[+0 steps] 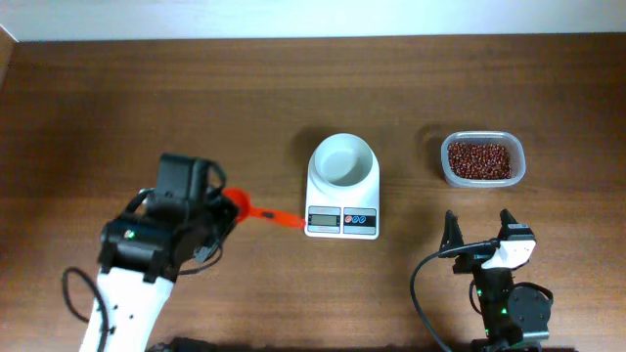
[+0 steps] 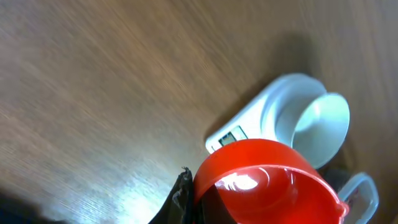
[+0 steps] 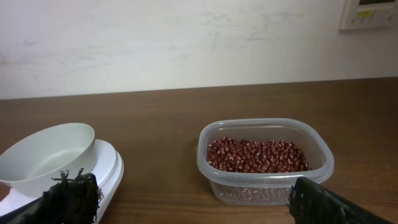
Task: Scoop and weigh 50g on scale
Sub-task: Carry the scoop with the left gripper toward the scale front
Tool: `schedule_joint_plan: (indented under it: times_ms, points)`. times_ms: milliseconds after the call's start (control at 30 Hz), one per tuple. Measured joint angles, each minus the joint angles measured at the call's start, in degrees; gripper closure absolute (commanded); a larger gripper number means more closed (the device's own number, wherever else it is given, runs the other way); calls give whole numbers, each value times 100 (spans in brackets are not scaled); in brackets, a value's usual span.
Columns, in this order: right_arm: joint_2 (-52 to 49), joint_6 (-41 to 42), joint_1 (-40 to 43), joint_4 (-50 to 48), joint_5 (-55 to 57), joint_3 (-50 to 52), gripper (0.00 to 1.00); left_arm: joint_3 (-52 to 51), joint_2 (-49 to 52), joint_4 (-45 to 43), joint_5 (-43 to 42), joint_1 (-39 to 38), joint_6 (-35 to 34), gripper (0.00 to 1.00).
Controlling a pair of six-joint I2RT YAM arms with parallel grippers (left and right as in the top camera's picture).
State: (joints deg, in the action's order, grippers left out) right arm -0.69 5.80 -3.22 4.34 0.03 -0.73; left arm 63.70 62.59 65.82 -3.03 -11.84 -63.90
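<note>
A red plastic scoop (image 2: 261, 180) sits pinched in the left pincer (image 1: 220, 208); the small white digital scale (image 1: 341, 222) stands just beside, at its three o'clock; the right pincer (image 1: 479, 233) gapes wide.

- Scale (image 1: 341, 209): display digits too small to read (overhead view).
- Red scoop (image 2: 261, 183): cut off by the left wrist view's bottom edge.

A dark brown wood-grain table (image 1: 117, 98) stands against a plain white wall (image 3: 155, 43) bearing a small beige panel (image 3: 370, 12).
</note>
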Motion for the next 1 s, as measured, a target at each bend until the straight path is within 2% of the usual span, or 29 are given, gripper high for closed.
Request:
schedule_joint_plan:
  times_ms: [100,200,400,500,633,900,1000]
  points:
    - [0,2,0,0,0,0,1,68,107,0,33,-688,-2,100]
    - [0,2,0,0,0,0,1,70,107,20,52,-1054,-2,100]
    - [0,4,0,0,0,0,1,72,107,109,76,-1095,-59,100]
    - [0,4,0,0,0,0,1,79,107,466,170,-1176,-535,100]
    - [0,0,0,0,0,0,1,81,107,855,693,-1539,-1327,100]
    - [0,0,0,0,0,0,1,81,107,555,820,-1639,-1574,100]
    - [0,2,0,0,0,0,1,81,107,702,798,-1639,-1591,100]
